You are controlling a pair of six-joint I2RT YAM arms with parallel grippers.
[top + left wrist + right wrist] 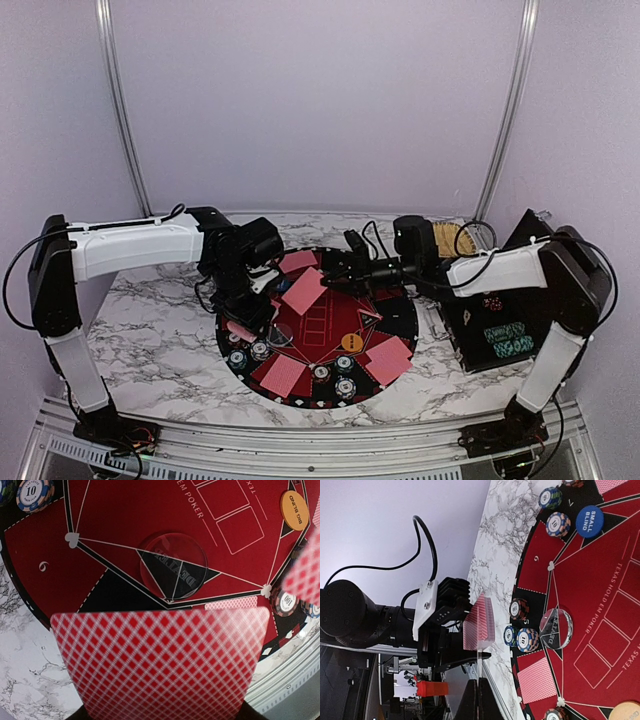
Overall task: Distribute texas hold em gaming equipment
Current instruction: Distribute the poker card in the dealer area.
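Observation:
My left gripper is shut on a deck of red-backed playing cards, which fills the lower half of the left wrist view and hides the fingers. In the right wrist view that deck hangs over the marble just off the mat's edge. My right gripper is shut on a single card held above the mat's far left part; the card shows edge-on past the closed fingers. On the mat lie the clear dealer button, orange big blind button, blue small blind button, chip stacks and dealt cards.
The round black-and-red mat covers the middle of the marble table. A black case stands open at the right, beside the right arm. More cards and chips sit round the mat's near rim.

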